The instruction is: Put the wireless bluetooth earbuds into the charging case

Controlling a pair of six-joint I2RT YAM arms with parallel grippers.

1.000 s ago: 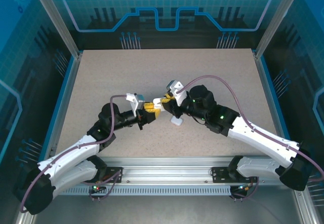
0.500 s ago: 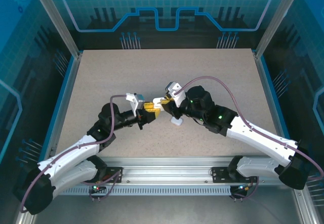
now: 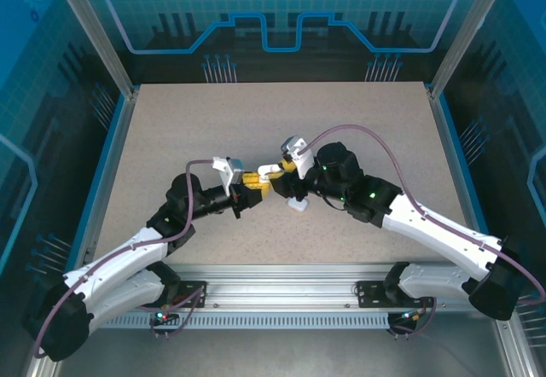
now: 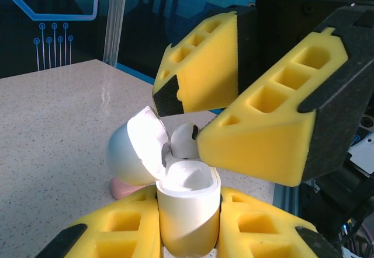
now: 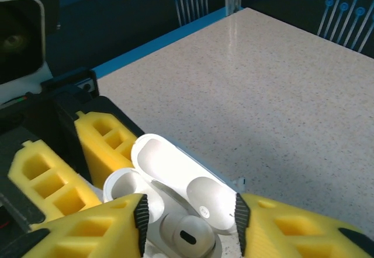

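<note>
The table (image 3: 341, 121) is bearing the work at its centre, where both arms are meeting. The left gripper (image 4: 187, 226) is clamping a white charging case (image 4: 186, 202) upright, with its lid (image 4: 140, 150) standing hinged open. The right gripper (image 5: 190, 214) is opening, having let go of a white earbud (image 4: 186, 140) that is sitting in the case. A second white case (image 3: 296, 204) is lying on the table just beside the right gripper.
</note>
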